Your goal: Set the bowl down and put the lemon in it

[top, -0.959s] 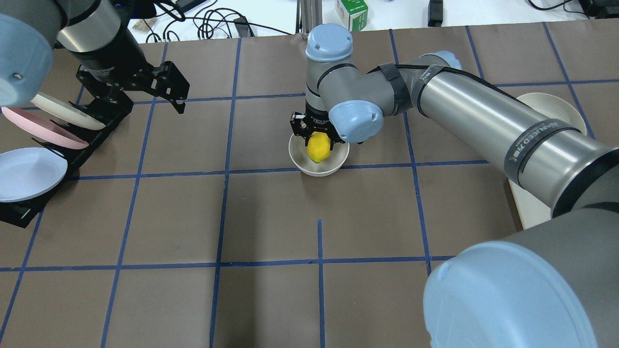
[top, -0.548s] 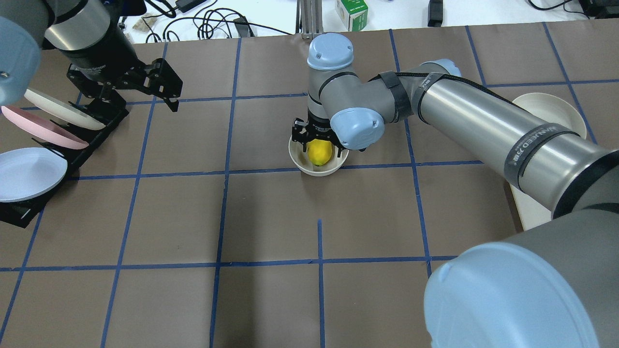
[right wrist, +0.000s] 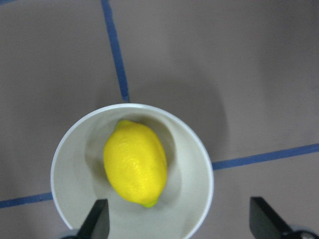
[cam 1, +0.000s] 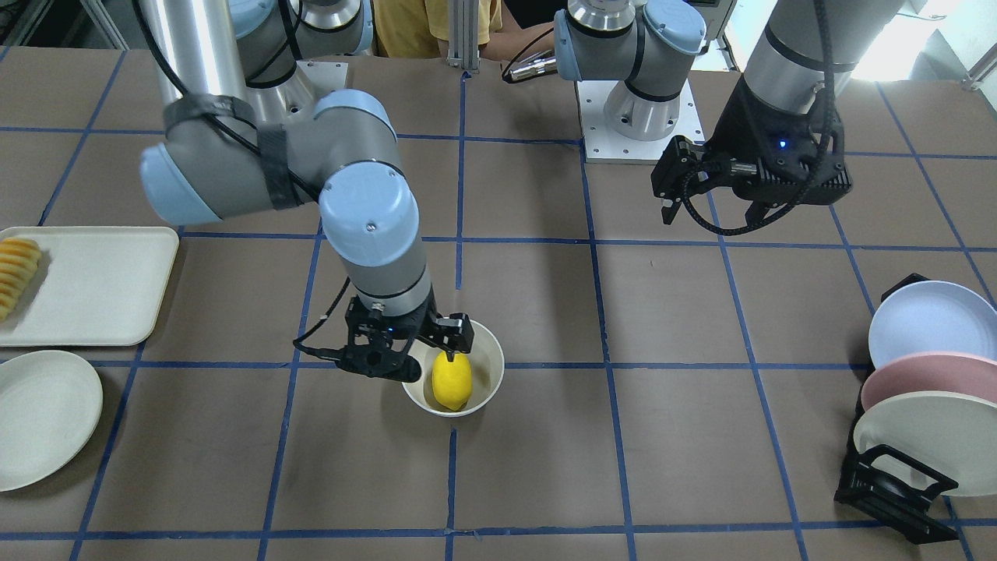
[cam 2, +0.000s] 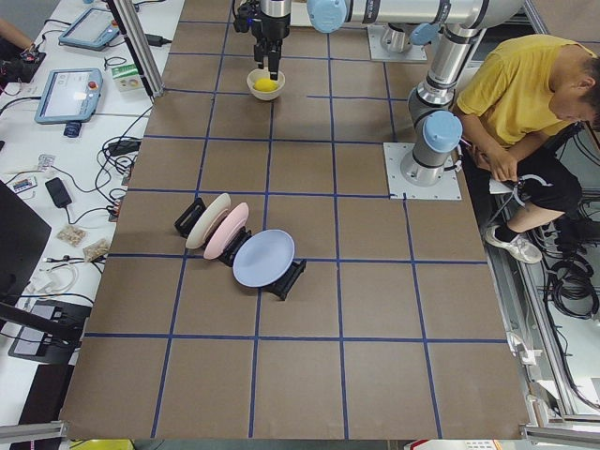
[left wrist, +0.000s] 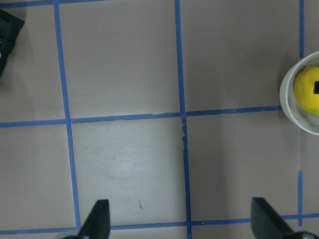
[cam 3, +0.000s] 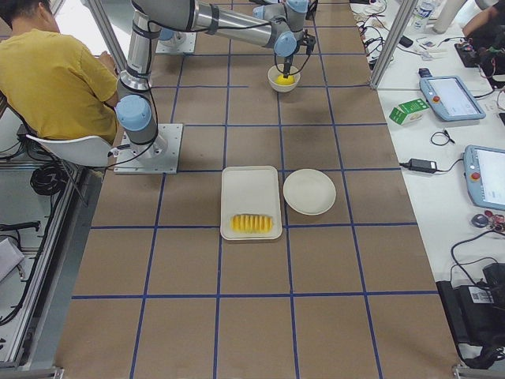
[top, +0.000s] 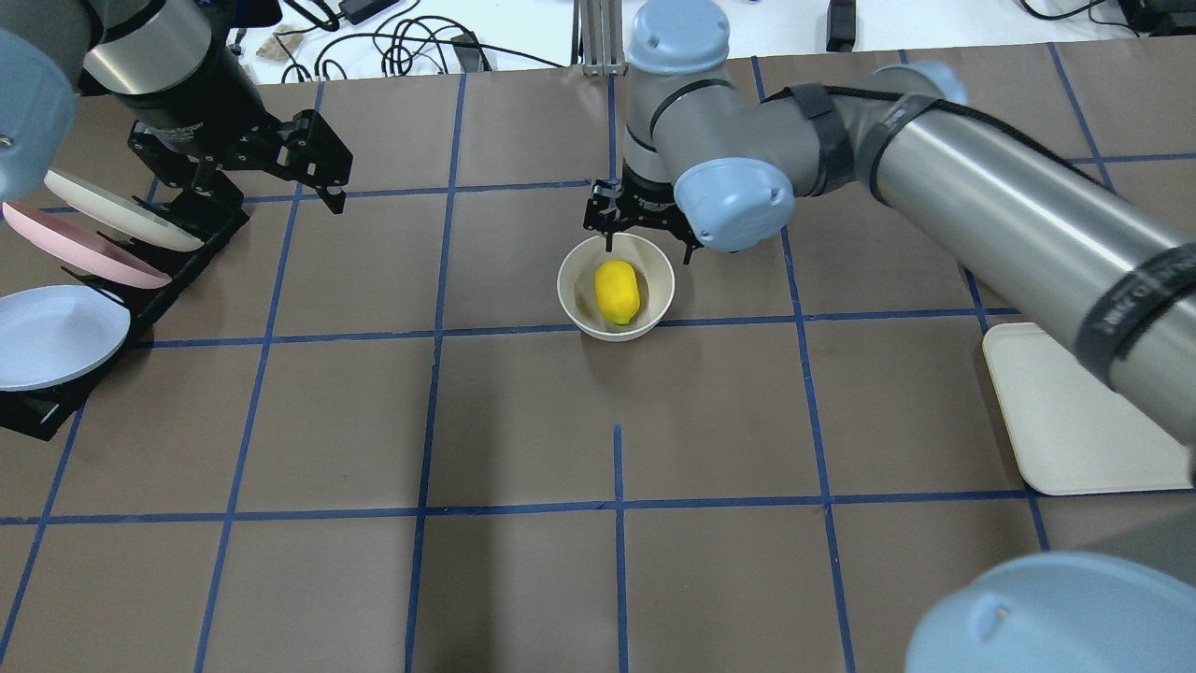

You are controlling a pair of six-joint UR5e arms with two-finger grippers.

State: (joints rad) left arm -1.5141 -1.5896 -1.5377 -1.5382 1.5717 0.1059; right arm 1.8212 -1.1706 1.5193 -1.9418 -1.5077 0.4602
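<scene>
- Lemon (top: pixel 618 292): small, bright yellow, oval, with dimpled skin. It lies on its side in the bottom of the round, deep, off-white glossy bowl (top: pixel 572 297), and nothing is gripping it.
- The bowl sits upright near the middle of the brown paper-covered table (top: pixel 523 421), on top of one of the blue tape lines.
- Your right gripper (top: pixel 648 249) hangs over the bowl's far rim with its jaws spread wide and nothing between them. In the right wrist view both fingertips stand well outside the lemon.
- Your left gripper (cam 1: pixel 713 204) hovers well apart, over by the black rack (top: pixel 187 262) of blue, pink and cream plates. Its jaws are wide too, and it is empty.
- Step in hand, as I read it: the bowl is placed and the lemon is in it, so both parts of the task look met. All that remains is getting the right arm clear.
- Next move: take that right arm straight up before you swing it away. The fingers sit well above the rim, but a sideways pull lower down could clip the bowl and slide or tip it.
- Leave the left arm where it is; there is nothing for it to do at the bowl.
</scene>
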